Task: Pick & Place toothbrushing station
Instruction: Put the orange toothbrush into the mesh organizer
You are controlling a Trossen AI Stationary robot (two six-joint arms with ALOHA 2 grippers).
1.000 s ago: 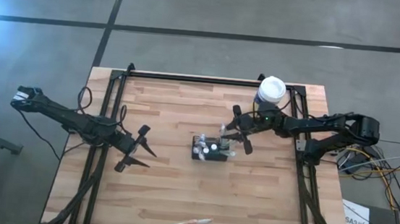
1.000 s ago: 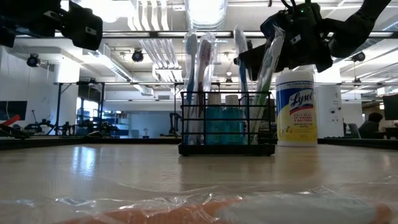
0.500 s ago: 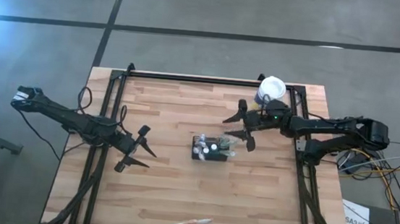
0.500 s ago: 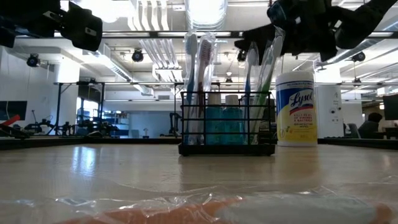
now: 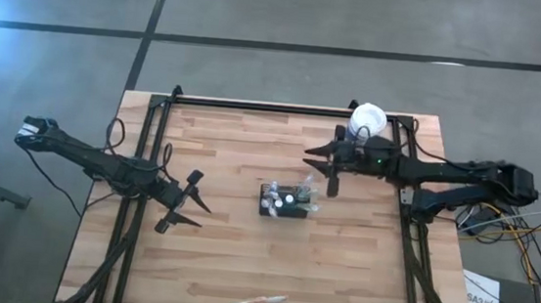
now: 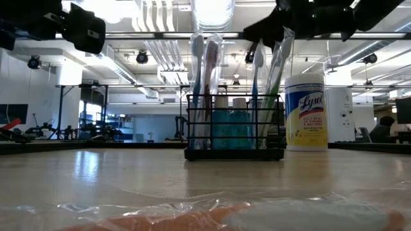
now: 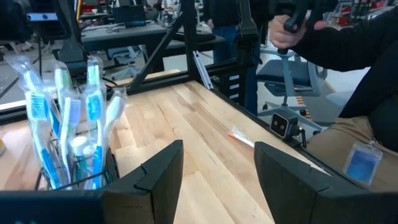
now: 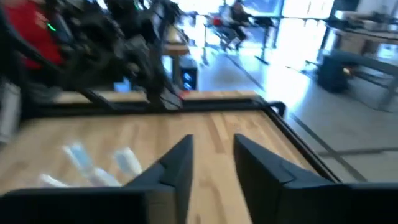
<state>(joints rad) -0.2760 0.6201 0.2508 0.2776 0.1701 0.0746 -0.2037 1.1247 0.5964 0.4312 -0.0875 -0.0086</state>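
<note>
High view: toothbrushing station (image 5: 286, 201) stands mid-worktop (image 5: 242, 257). Right gripper (image 5: 320, 169), jaws apart and empty, hovers just beside it. Left gripper (image 5: 183, 203), jaws apart, waits well apart.

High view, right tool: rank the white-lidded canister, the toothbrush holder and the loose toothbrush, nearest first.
From the right tool:
1. White-lidded canister, just behind it at the table's back right.
2. Toothbrush holder, mid-table; nearly as close, a narrow call.
3. Loose toothbrush, by the front edge.
</note>
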